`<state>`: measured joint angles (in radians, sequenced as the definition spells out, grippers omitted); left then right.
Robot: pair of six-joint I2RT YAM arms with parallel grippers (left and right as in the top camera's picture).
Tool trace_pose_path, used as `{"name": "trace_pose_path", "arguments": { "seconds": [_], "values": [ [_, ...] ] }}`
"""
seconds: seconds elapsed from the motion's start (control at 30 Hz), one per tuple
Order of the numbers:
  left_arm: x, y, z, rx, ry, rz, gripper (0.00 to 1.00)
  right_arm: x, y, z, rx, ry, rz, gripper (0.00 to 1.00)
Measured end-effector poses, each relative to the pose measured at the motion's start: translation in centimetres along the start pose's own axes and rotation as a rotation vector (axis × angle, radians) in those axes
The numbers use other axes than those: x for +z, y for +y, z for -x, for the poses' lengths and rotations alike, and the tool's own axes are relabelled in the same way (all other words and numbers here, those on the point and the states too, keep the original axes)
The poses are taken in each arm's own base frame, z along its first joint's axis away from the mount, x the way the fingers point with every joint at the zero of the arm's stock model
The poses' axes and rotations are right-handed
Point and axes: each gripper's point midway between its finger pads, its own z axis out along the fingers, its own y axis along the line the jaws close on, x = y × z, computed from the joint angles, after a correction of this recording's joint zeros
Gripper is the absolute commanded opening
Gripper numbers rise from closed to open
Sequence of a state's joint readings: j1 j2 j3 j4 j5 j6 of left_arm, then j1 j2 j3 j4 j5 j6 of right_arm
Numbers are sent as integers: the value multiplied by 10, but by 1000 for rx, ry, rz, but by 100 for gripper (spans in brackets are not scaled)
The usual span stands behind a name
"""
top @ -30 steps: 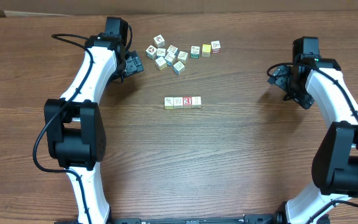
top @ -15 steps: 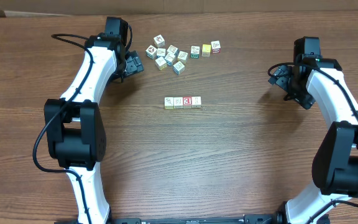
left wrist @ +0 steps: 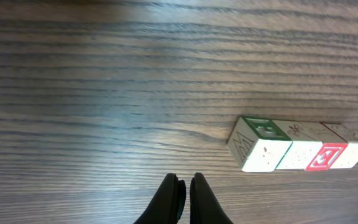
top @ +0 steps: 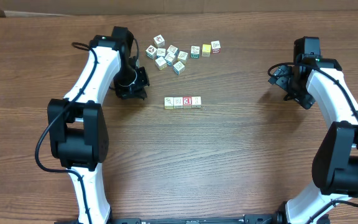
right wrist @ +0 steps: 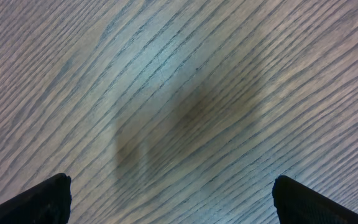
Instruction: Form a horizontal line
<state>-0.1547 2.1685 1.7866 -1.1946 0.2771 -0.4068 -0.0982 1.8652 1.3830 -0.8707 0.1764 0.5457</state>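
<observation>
The horizontal line [top: 183, 102] is a short row of four small picture cubes lying mid-table. In the left wrist view the horizontal line [left wrist: 297, 146] shows a green-lettered end cube nearest, then a cream one, a red-faced one and a whitish one. My left gripper [top: 142, 93] sits just left of the row's left end, apart from it. Its fingers [left wrist: 174, 190] are pressed together with nothing between them. My right gripper [top: 279, 78] hovers far to the right over bare wood, its fingertips [right wrist: 48, 193] spread wide and empty.
A loose cluster of similar cubes [top: 173, 55] lies at the back, above the row, with three more cubes [top: 211, 47] at its right. The brown wooden table [top: 241, 155] surrounds everything.
My left gripper has swung from beside the loose cluster down towards the row's left end, and its jaws have gone from open to shut. The right arm and the cubes have not moved.
</observation>
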Motion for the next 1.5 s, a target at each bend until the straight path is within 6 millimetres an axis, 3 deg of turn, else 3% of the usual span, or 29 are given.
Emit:
{"name": "trace_pose_path", "arguments": {
  "seconds": [0.23,0.5,0.57,0.6,0.67,1.07,1.23,1.5],
  "values": [
    [8,-16,-14,44,1,66,4,0,0,0,0,0,0,100],
    [20,-36,-11,118,-137,221,5,0,0,0,0,0,-1,100],
    [20,-36,-8,124,-162,240,26,0,0,0,0,1,0,100],
    [20,-36,-5,119,-177,246,23,0,0,0,0,1,0,100],
    [19,-35,-1,107,-198,253,4,0,0,0,0,1,0,100],
    [23,-23,18,101,-260,267,4,0,0,0,0,1,0,100],
    [29,-17,16,108,-246,270,4,0,0,0,0,0,0,100],
    [37,-28,16,185,-235,213,4,0,0,0,0,0,0,100]
  ]
}}
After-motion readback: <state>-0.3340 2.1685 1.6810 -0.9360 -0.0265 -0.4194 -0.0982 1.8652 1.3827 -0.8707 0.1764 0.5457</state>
